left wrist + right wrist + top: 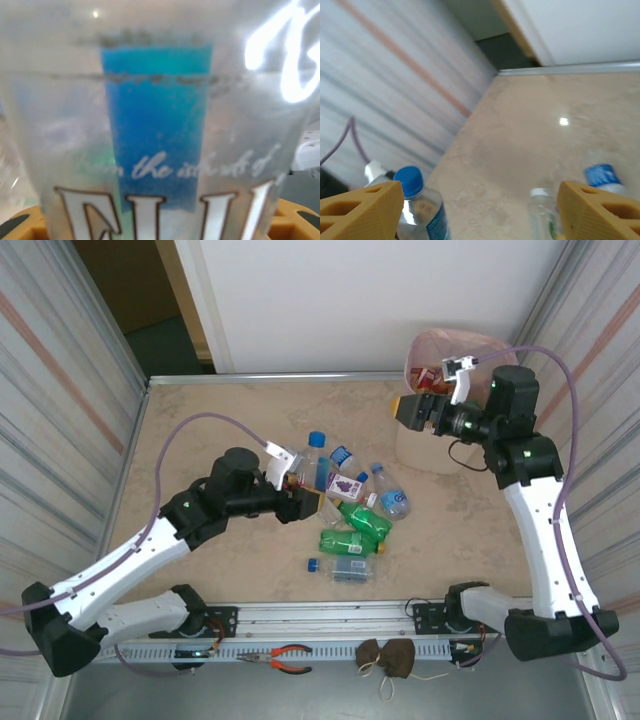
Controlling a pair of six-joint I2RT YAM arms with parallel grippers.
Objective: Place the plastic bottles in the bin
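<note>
1. The left end effector (305,502) is closed partway on a clear bottle (318,468) with a blue cap and a blue label. In the left wrist view the bottle spans the space between the two yellow fingers. It stands at the far-left edge of the pile, about mid-table.
2. Judged step: lift this bottle clear and carry it to the bin. The thin plastic will likely give, so hold it firmly without crushing it, and lift straight up before moving sideways.
3. Just nearer and to the right lie the other bottles (362,523), green and clear, touching one another on the table (220,420). A low sweep could scatter them, so gain height first.
4. The right end effector (402,408) hangs wide open and empty beside the bin's left side, between the pile and the bin. It probably needs to come to the bottle and take it from the left arm.
5. The bin (424,448) stands at the far right of the table. Let go only when the bottle is above the opening.
</note>
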